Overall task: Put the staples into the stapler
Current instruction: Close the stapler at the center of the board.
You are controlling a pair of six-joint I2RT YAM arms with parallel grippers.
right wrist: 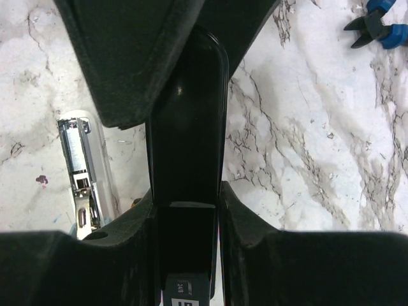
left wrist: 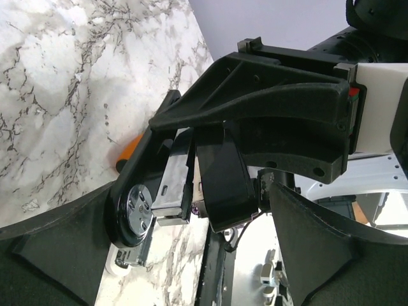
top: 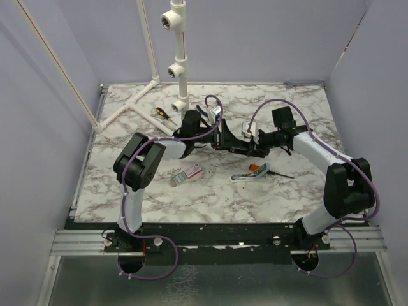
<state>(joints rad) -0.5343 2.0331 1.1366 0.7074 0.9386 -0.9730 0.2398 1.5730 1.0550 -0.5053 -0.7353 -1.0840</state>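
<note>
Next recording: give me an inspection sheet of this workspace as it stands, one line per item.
Surface: marble-pattern table, walled on three sides.
Job's things: stapler gripped in the right hand; staples box lying on the table near the left arm.
Clutter: yellow-handled screwdriver, blue cutters, pale open stapler beside an orange-handled screwdriver.
Hands: left hand open, facing the stapler; right hand shut on the stapler.
Cables: purple cables looped along both arms.
Surroundings: lavender walls, white pipe frame.
</note>
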